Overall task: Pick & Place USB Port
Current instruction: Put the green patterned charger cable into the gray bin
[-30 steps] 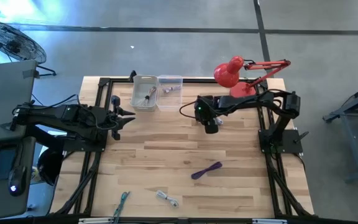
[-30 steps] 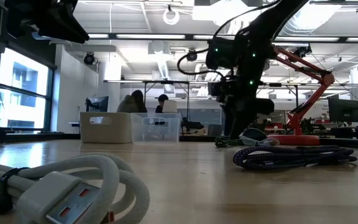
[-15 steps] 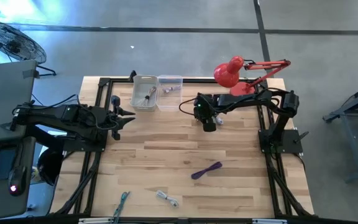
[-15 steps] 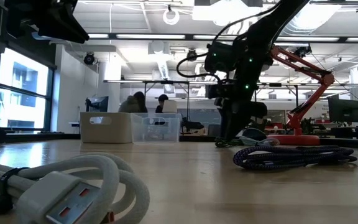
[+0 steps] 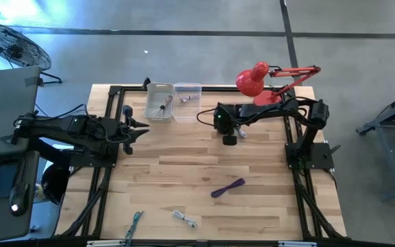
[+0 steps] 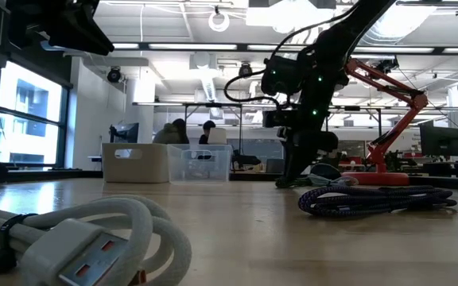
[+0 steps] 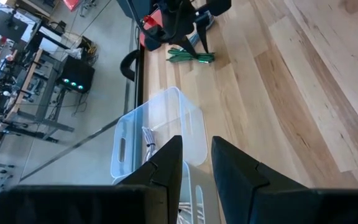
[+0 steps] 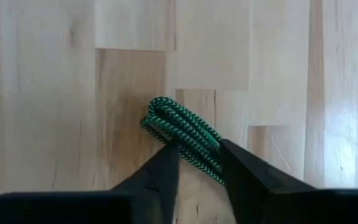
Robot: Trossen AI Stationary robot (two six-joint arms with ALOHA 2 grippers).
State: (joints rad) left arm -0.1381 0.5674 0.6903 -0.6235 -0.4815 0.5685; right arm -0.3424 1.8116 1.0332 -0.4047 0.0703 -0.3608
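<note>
A coiled green braided USB cable (image 8: 179,127) lies on the wooden table, right of the bins and in front of the red lamp's base. My right gripper (image 8: 197,155) points steeply down on it (image 5: 230,139), its fingers closing around the bundle's near end. In the left wrist view the same cable (image 7: 190,57) shows under that gripper. My left gripper (image 5: 130,132) hangs above the table's left side with a narrow gap between its fingers (image 7: 196,155) and nothing in it. My right gripper is closing on the green cable's bundle at one end (image 8: 199,144) between its two fingers, several strands together. The fingers come from above, slanting down. The rest of the coil (image 8: 166,115) lies on the table ahead of the fingertips.
A white bin (image 5: 160,103) and a clear bin (image 5: 187,101) stand at the far edge, with a red desk lamp (image 5: 259,82) at the far right. A purple cable (image 5: 228,186), a white cable (image 5: 184,219) and a teal cable (image 5: 136,221) lie toward the near edge.
My right gripper has sunk a little onto the green cable and rolled slightly, and in the high view its fingers stand closer together than before. The cable lies where it was.
</note>
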